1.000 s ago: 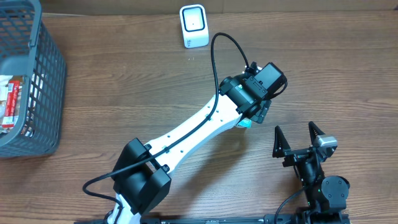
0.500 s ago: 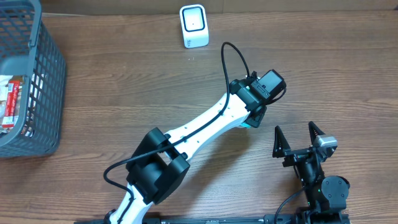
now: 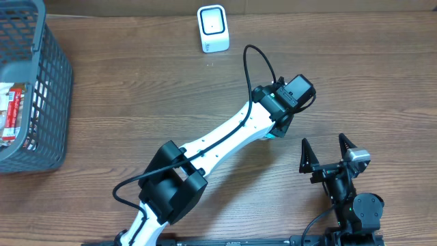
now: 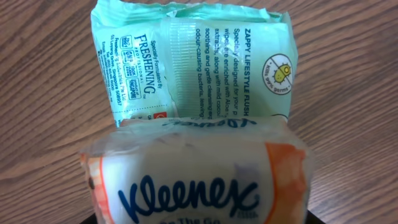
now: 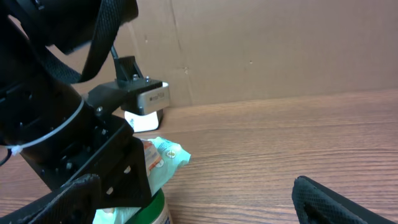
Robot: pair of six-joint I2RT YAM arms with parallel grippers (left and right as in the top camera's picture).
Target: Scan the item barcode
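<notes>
The tissue pack (image 4: pixel 196 174) reads "Kleenex" in blue script. The green wipes pack (image 4: pixel 193 62) carries "ZAPPY LIFESTYLE FLUSH" and "FRESHENING", printed sideways.

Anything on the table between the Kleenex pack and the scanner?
Nothing visible: bare table between the Kleenex pack and the white scanner. The green wipes pack lies right beside it; the basket is far off to the side.
</notes>
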